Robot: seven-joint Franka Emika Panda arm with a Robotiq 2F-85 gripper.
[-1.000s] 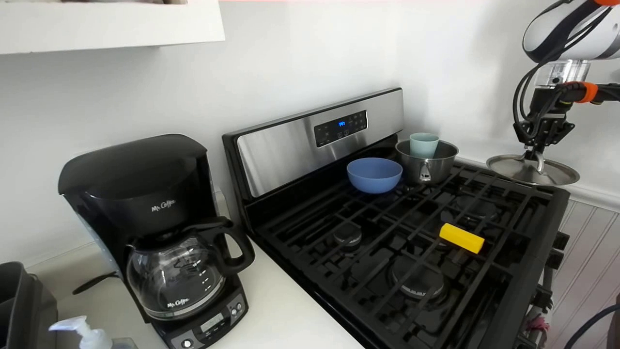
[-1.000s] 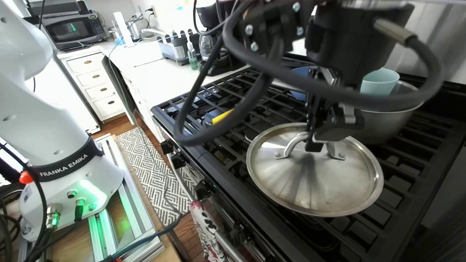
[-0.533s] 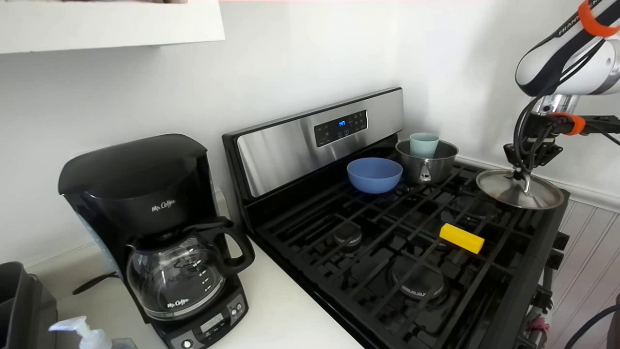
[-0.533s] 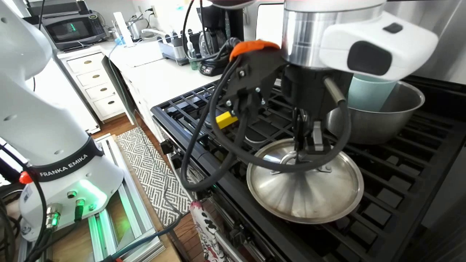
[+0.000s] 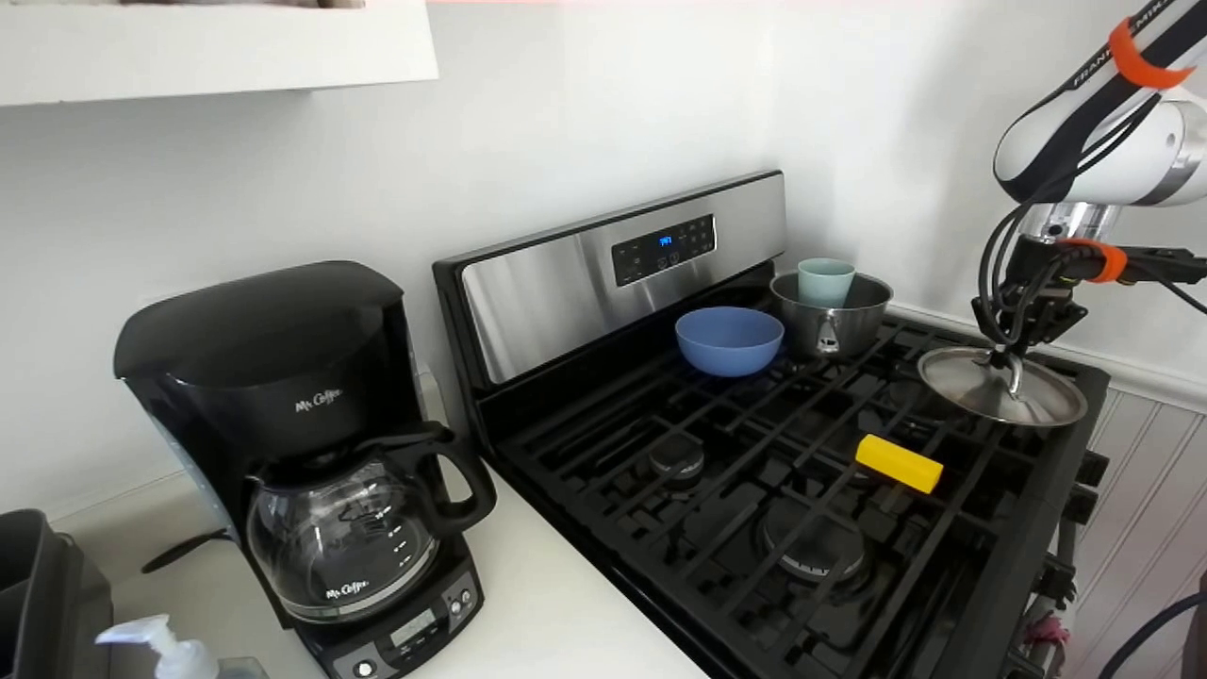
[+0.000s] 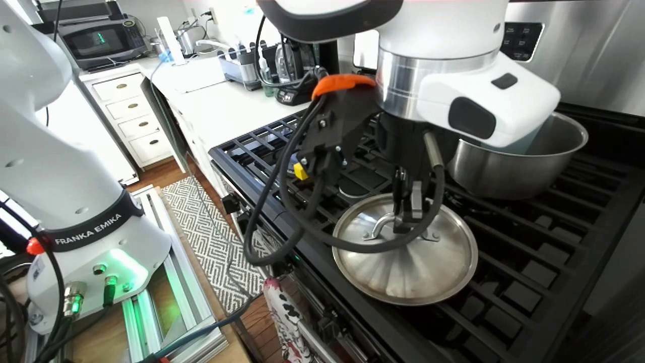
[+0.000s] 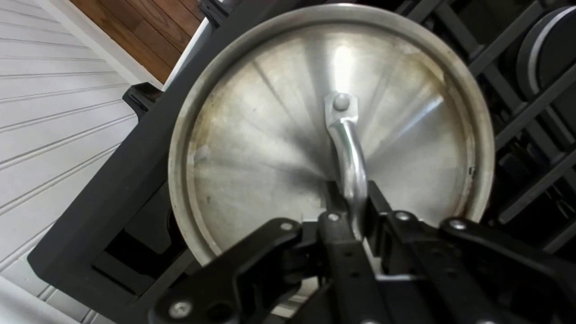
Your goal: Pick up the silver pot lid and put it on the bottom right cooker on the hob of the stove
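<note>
One round, shallow-domed silver metal pot lid (image 7: 283, 139) is being gripped by its arched metal handle (image 7: 353, 166) between two black fingers (image 7: 379, 199), drawn narrow around it, presumably so that the rim can be set down first. It is being held at the front right corner of one black-grated stainless-steel stove (image 5: 537, 325), just beside one round black cooker (image 7: 558, 54), probably the target; grate contact is not being shown clearly. Toward the rear, one round blue bowl (image 5: 729, 347) and one grey metal pot (image 5: 856, 334) containing one pale-green cup (image 5: 826, 284) are being supported, seemingly clear of the approach, with one yellow rectangular block (image 5: 899, 463) near the middle.
</note>
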